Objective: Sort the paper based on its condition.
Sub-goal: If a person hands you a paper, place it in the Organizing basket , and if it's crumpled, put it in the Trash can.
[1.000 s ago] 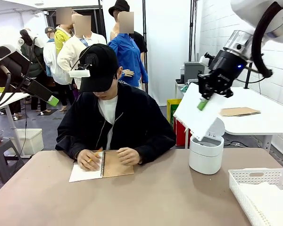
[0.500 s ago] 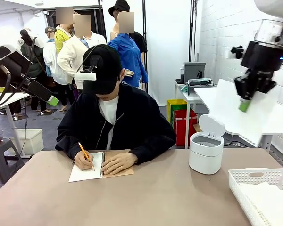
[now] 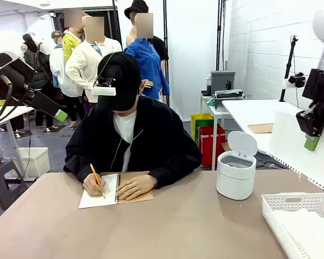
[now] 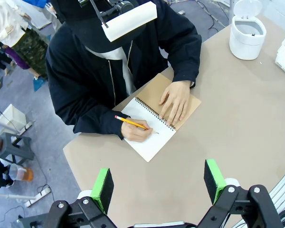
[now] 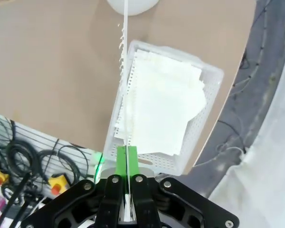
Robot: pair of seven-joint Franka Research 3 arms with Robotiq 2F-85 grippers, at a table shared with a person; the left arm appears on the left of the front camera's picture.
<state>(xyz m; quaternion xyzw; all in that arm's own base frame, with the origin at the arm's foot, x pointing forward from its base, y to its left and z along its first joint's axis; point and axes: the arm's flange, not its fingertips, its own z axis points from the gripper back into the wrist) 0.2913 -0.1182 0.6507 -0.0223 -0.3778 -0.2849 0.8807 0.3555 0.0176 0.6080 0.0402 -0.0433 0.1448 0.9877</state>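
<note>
Brown desk [image 3: 183,226]: your right pincer [image 3: 312,141], clenched on a white sheet [image 3: 299,148] hanging edge-down, stands directly above the white basket [image 3: 291,213]; left pincer [image 4: 157,185] released, well apart.

The surface [image 3: 178,226] looks matt and smooth, a flat tan-brown finish without sheen. At its near right, the white basket [image 3: 281,208] appears to be plastic, perforated into a fine lattice, holding thin matt paper sheets [image 5: 164,107] with torn perforated edges. The sheet [image 3: 299,148] pinched in the right end effector [image 3: 311,143] is the same thin white paper, ragged along one edge. The small bin [image 3: 236,175] seems smooth, slightly glossy white plastic. The notebook [image 4: 156,126] shows matt white pages, a wire spiral and a dull brown cardboard cover. The person's jacket [image 3: 151,140] is dark matt cloth. The left end effector [image 4: 156,183] is black with bright green, rubbery-looking pads [image 4: 103,187].
</note>
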